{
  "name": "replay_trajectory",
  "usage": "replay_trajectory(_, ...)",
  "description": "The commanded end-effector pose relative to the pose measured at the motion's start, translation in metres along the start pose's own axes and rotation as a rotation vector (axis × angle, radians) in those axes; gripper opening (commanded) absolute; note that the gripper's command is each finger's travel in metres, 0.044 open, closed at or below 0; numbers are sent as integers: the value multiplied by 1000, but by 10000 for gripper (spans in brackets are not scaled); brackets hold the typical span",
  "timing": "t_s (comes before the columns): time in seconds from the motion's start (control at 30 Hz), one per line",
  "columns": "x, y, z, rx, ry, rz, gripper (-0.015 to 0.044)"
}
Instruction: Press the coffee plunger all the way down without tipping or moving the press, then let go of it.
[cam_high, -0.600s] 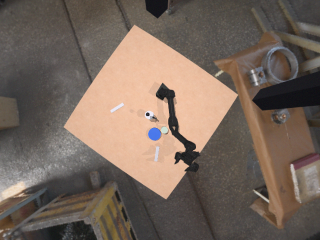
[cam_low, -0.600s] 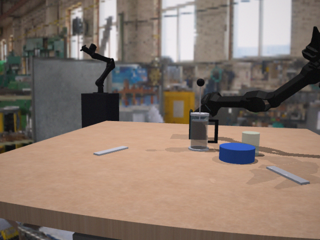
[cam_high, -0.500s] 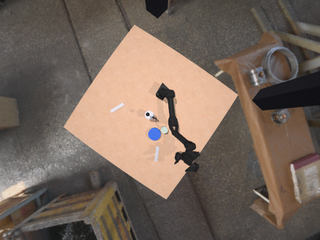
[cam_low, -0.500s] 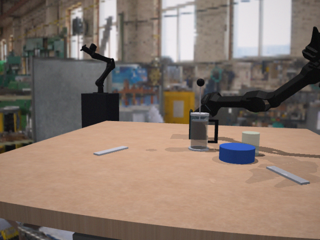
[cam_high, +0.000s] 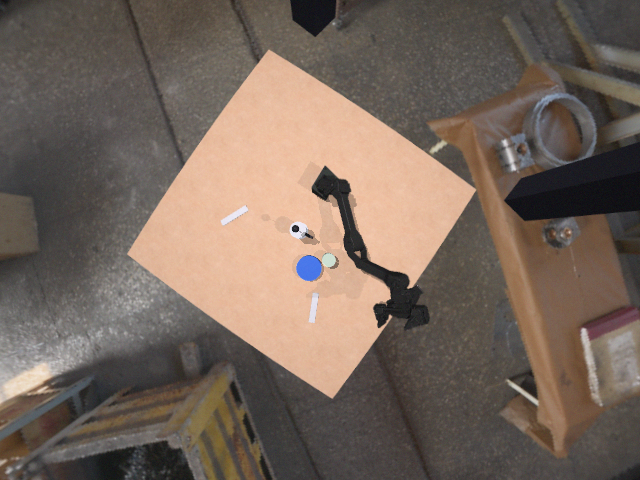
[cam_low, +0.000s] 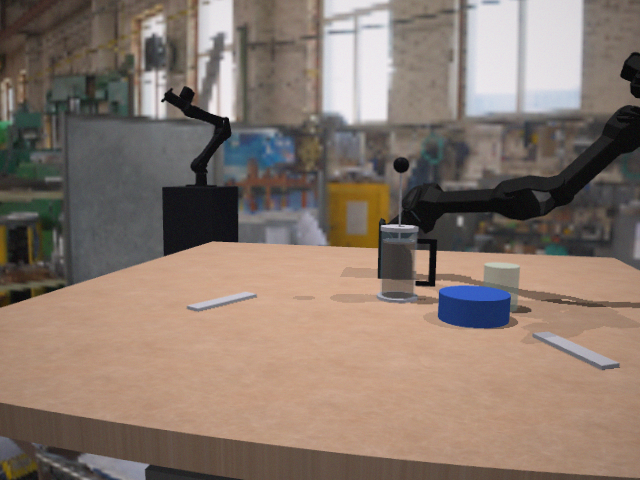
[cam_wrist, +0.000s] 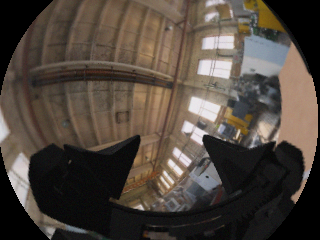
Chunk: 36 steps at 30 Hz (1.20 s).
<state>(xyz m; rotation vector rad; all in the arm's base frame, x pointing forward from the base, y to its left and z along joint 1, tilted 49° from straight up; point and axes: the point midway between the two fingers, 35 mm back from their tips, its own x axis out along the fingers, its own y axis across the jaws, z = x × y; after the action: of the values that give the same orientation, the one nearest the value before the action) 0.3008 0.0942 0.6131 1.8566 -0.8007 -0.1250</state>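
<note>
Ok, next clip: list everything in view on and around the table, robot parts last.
Table: 1, tan wood.
Coffee press: 1, clear glass with black handle, upright mid-table; plunger knob black, raised.
Flat cylinder: 1, blue, beside the press.
Small cylinder: 1, pale green, behind the blue one.
Flat strips: 2, light grey, one left, one right.
Arms: 2, black, one at the table, one on a stand behind it.
Claw: 1, black, open, empty, past the table edge.

From my screen, the square tan table top (cam_low: 217, 372) looks like matt wood, smooth. The clear-walled coffee press (cam_low: 397, 263) reads as glossy glass with a pale matt lid, thin metal rod and black matt knob (cam_low: 401, 164). The blue round disc (cam_low: 474, 305) and pale green cylinder (cam_low: 501, 277) look like smooth matt plastic. Two grey flat strips (cam_low: 221, 301) look matt.
</note>
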Motion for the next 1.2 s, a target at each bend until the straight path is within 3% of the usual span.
replay_trajectory(0.0,-11,40,18,165,50,37,440)
replay_trajectory(0.43,-31,105,61,533,152,144,440)
replay_trajectory(0.67,-42,149,117,889,189,200,440)
replay_trajectory(0.8,-40,168,176,1191,157,191,440)
replay_trajectory(1.03,-27,170,262,1621,87,162,440)
replay_trajectory(1.17,-19,166,287,1779,66,144,440)
